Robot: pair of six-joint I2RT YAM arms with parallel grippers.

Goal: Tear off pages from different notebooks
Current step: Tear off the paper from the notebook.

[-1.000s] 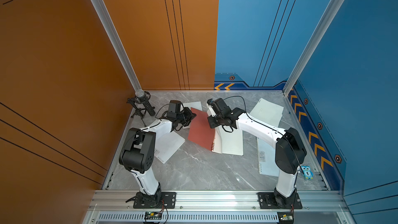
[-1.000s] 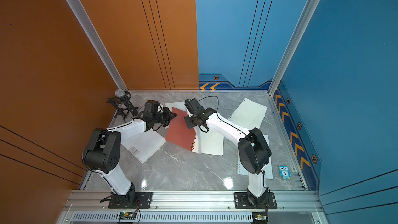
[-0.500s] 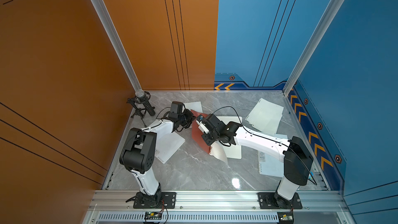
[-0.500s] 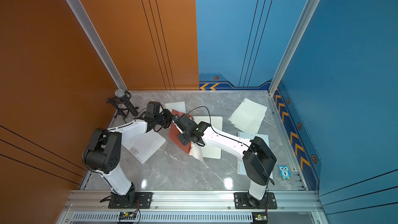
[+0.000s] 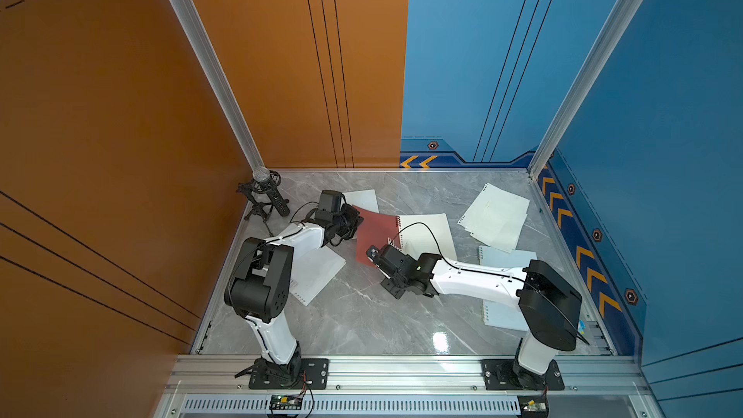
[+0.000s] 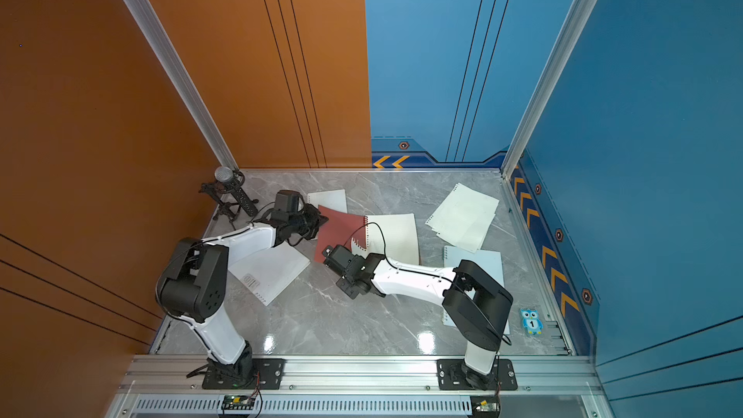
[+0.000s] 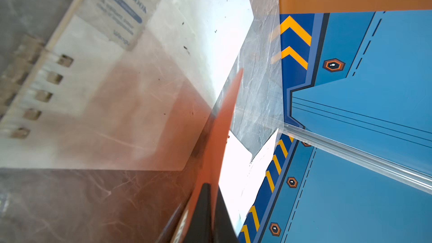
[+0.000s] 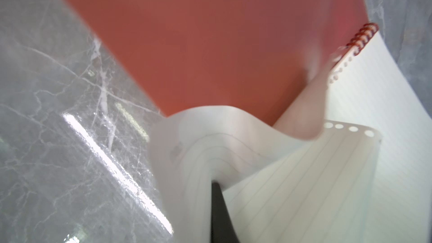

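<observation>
The red notebook point(image 5: 378, 231) lies open mid-table, its matte cover spread left and its lined cream block point(image 5: 430, 231) right of the red wire spiral. The left pincer point(image 7: 205, 197) is clamped together on the cover's far-left corner. The right pincer point(image 8: 218, 195) is closed on a thin lined page point(image 8: 292, 183) at the notebook's near edge. The page curls in a soft wave, its punched holes showing; blur hides whether it is fully off the spiral. Loose pages point(image 5: 496, 215) overlap far right. A frosted notebook point(image 5: 317, 275) lies near left, a pale blue one point(image 5: 502, 259) at right, a small white one point(image 5: 364, 199) far. The table point(image 5: 362, 315) is glossy grey marble.
</observation>
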